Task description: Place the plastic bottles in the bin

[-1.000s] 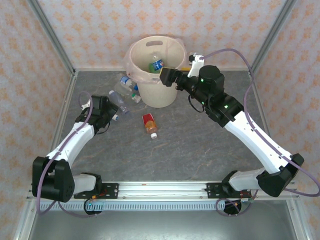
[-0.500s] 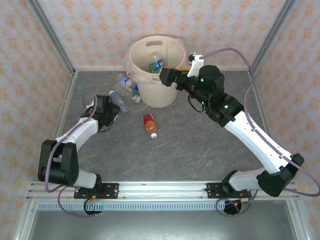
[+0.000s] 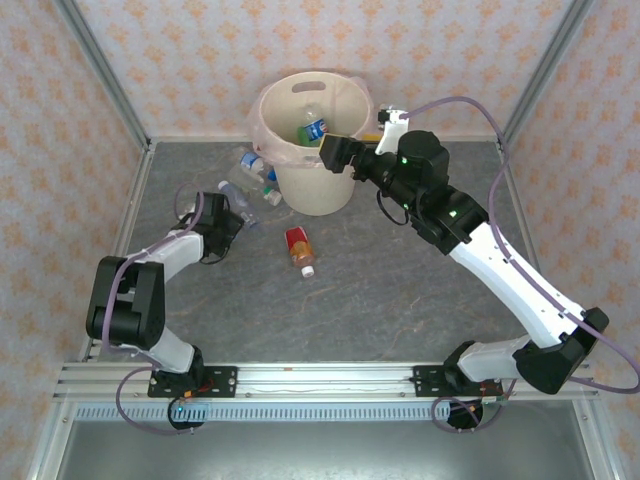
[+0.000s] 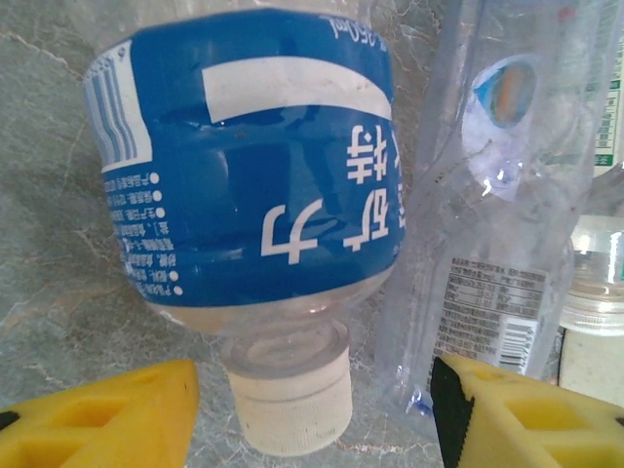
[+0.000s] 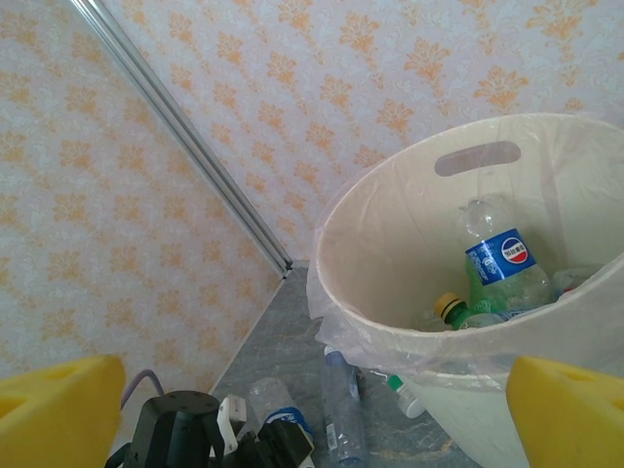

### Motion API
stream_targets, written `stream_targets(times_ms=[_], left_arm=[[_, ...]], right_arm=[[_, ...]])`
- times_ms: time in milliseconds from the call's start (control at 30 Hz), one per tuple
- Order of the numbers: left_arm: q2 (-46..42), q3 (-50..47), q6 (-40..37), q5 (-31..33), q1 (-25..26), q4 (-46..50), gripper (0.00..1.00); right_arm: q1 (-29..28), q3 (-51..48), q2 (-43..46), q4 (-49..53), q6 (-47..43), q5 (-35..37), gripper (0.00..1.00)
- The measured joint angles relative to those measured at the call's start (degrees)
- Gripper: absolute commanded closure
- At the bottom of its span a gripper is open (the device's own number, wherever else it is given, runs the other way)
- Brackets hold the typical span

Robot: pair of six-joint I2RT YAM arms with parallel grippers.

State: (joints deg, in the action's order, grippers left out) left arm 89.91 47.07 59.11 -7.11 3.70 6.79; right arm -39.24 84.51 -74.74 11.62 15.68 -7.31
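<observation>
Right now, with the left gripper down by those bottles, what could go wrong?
The left gripper stands open around the white cap of the blue-labelled bottle; gripped there, the bottle might swing or slip. The clear bottle lies close by one finger and could get pinched. The right gripper at the bin rim may block the drop.

Probably a robotics lab test cell: patterned panels [image 3: 200, 60] in aluminium posts [image 3: 103, 75] box in a grey stone-look surface [image 3: 380, 300] (two white arms [image 3: 510, 270] bolted to a rail [image 3: 320, 377] at its near edge).
</observation>
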Motion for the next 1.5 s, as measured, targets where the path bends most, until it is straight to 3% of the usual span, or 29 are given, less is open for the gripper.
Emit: stream_targets(times_ms=[333, 433, 567, 667, 900, 1200, 1500], left_arm=[[3.2, 0.0, 0.0, 0.0, 0.0, -2.6, 0.41], [3.7, 0.0, -0.3, 0.0, 0.0, -2.9, 0.5], [3.9, 0.0, -0.7, 0.1, 0.0, -3.3, 0.51], [3.9, 0.0, -1.3, 0.2, 0.0, -3.2, 0.64], [3.6, 0.0, -3.1, 0.7, 0.0, -3.1, 0.73], [-4.2, 2.2, -6.5, 3.2, 0.0, 2.4, 0.72], [-10.3, 14.9, -15.8, 10.3, 1.4, 11.5, 0.72]], right_arm=[[0.0, 0.0, 0.0, 0.7, 0.0, 0.0, 0.0], [0.0, 0.0, 0.0, 0.8, 0.0, 0.0, 0.0], [0.0, 0.1, 0.0, 0.9, 0.0, 0.0, 0.0], [0.0, 0.3, 0.0, 1.0, 0.0, 0.0, 0.0], [0.0, 0.6, 0.0, 1.0, 0.0, 0.0, 0.0], [0.0, 0.6, 0.0, 1.0, 0.0, 0.0, 0.0], [0.0, 0.6, 0.0, 1.0, 0.2, 0.0, 0.0]])
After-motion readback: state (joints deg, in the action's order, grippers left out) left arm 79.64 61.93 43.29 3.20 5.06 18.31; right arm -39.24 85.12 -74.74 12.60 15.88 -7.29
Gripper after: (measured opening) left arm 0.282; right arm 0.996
